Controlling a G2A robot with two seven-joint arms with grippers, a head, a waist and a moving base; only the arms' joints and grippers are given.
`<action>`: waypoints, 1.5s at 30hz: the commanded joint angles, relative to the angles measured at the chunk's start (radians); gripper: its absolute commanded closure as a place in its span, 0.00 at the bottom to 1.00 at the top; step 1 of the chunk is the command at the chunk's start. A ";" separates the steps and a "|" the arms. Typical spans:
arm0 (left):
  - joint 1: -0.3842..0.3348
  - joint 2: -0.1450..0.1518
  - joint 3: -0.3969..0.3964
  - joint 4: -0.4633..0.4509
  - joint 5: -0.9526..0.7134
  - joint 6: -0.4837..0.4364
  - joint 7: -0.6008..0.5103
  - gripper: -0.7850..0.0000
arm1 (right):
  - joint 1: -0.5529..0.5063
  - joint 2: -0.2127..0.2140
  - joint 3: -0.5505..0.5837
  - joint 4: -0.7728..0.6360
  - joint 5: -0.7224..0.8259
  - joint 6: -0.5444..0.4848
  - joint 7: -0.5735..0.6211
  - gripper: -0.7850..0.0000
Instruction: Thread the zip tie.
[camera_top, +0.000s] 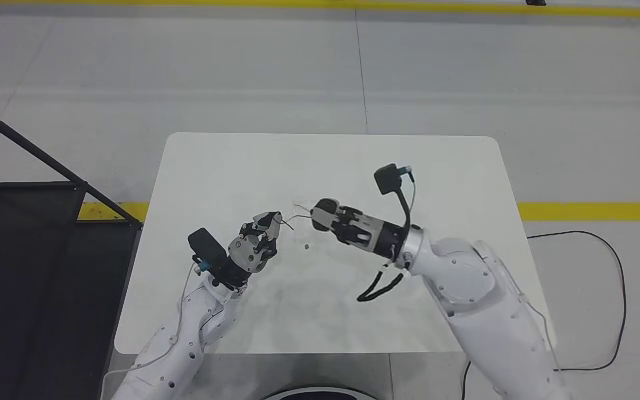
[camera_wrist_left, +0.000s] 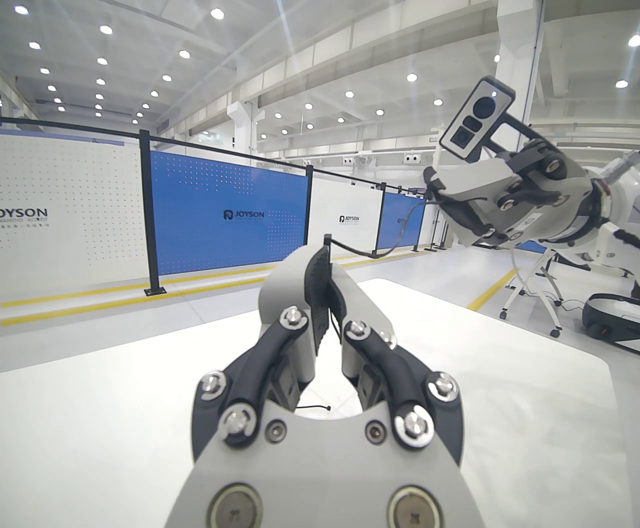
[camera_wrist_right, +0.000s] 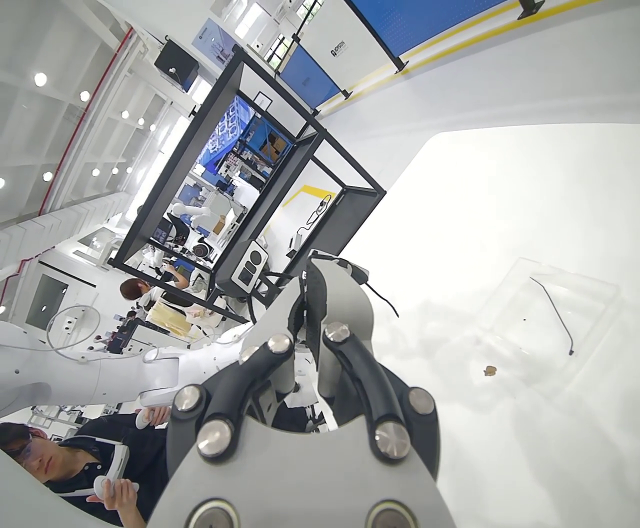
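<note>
One zip tie (camera_wrist_left: 372, 254) spans between the left tool (camera_wrist_left: 326, 256) and right tool (camera_wrist_right: 314, 272), each clenched on an end.

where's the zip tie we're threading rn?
In the top view the zip tie hangs over the middle of the table, strung between the two pincers: the left pincer pinches one end, the right pincer the other.

Where the pads of my left gripper (camera_wrist_left: 326, 262) press together, the middle of the zip tie (camera_wrist_left: 371, 254) is hidden, and its head pokes out past the tips. The far end runs into my right gripper (camera_wrist_left: 436, 198), whose pads cover it. From above, the strap is too thin for me to tell whether it is threaded. Beyond my right fingertips lies a brown speck (camera_wrist_right: 489, 370), too small to name.
</note>
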 joint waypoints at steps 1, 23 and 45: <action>0.000 0.000 0.000 0.000 0.000 0.000 0.000 1.00 | 0.001 -0.001 -0.002 0.002 0.001 -0.003 -0.007 1.00; 0.000 0.000 0.000 0.000 0.000 0.000 0.000 1.00 | -0.006 -0.014 -0.028 0.000 -0.097 0.017 -0.121 1.00; 0.000 0.000 0.000 0.000 0.000 0.000 0.000 1.00 | -0.091 0.006 0.054 -0.033 -0.099 -0.050 -0.049 1.00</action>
